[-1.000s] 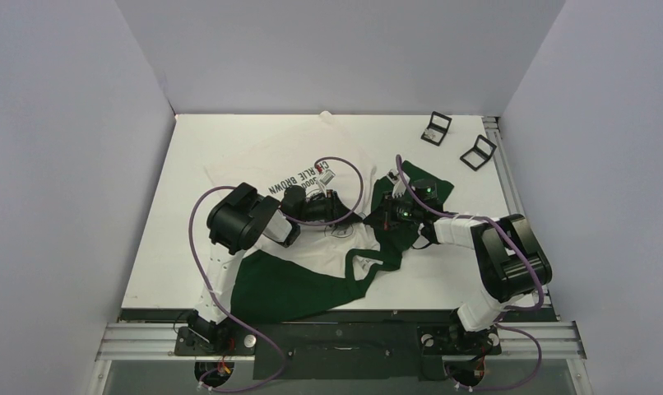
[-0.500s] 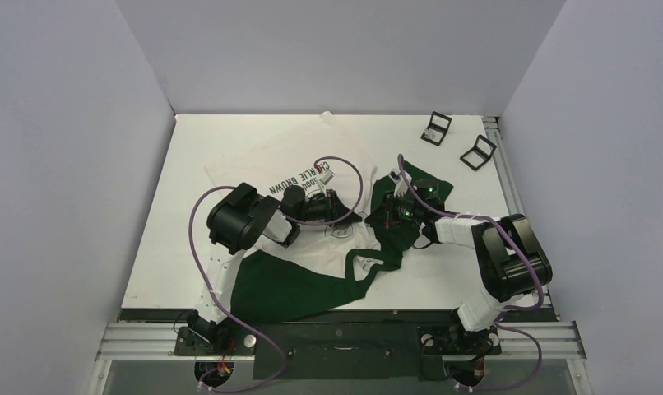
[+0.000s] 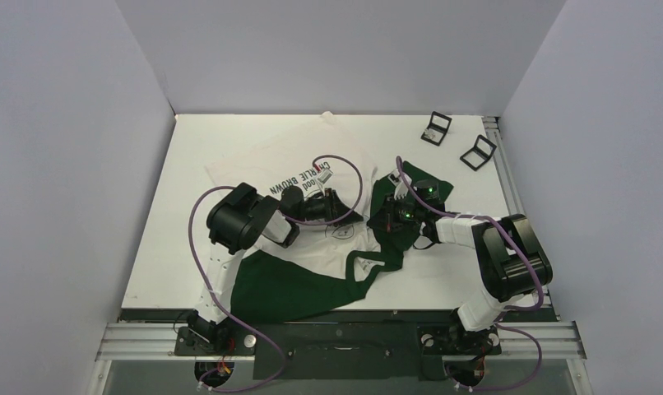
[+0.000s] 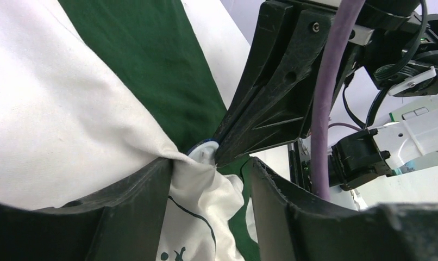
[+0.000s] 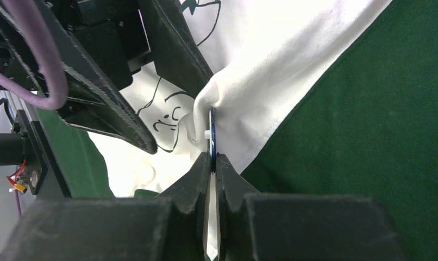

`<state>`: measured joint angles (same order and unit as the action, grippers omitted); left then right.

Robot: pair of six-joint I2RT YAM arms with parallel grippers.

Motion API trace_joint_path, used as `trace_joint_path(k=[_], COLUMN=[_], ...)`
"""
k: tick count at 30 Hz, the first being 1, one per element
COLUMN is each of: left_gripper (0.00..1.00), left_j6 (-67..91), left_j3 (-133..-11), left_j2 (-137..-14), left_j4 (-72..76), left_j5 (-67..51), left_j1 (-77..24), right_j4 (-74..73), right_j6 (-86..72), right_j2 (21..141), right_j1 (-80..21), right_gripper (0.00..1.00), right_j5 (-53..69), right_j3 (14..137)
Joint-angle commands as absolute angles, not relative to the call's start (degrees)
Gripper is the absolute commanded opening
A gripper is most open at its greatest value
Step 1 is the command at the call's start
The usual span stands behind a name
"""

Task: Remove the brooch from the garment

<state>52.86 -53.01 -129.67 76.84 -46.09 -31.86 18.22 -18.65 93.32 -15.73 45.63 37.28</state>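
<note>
The garment (image 3: 266,160), a white T-shirt with dark green sleeves and printed lettering, lies crumpled on the table between both arms. The brooch (image 5: 212,136), a thin disc with a blue rim and a white back, stands edge-on in a peak of white fabric; it also shows in the left wrist view (image 4: 205,151). My right gripper (image 5: 212,163) is shut on the brooch's edge, and it shows in the top view (image 3: 384,216). My left gripper (image 4: 208,169) is open around the bunched white fabric just below the brooch, its left finger touching the cloth; in the top view it (image 3: 350,216) faces the right gripper.
Two small black open cases (image 3: 436,127) (image 3: 477,152) sit at the back right of the white table (image 3: 468,271). A green sleeve (image 3: 295,284) hangs toward the near edge. Purple cables loop over both arms. Grey walls close in three sides.
My right gripper has drawn slightly to the right with the brooch. The white fabric under the left gripper has shifted a little. Both arms otherwise hold their places.
</note>
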Motion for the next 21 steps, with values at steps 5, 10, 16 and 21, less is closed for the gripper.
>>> trace_joint_path(k=[5, 10, 16, 21], left_gripper=[0.59, 0.61, 0.62, 0.62], left_j6=[53.4, 48.8, 45.7, 42.5], left_j3=[-50.8, -48.6, -47.1, -46.3], left_j2=[-126.4, -122.2, -118.2, -115.0], left_j4=[82.1, 76.1, 71.2, 66.7], left_j5=[-46.8, -46.6, -47.0, -46.9], left_j1=[-30.2, -28.6, -26.5, -24.8], right_j4=[16.6, 12.7, 4.3, -0.4], right_j6=[-14.9, -11.8, -7.5, -6.4], right_j2=[92.6, 92.7, 92.2, 92.0], right_j1=[-15.7, -16.8, -19.4, -21.6], right_gripper=[0.0, 0.0, 0.0, 0.0], right_j5=[44.1, 41.4, 34.6, 29.4], right_j3=[39.6, 40.9, 44.3, 46.9])
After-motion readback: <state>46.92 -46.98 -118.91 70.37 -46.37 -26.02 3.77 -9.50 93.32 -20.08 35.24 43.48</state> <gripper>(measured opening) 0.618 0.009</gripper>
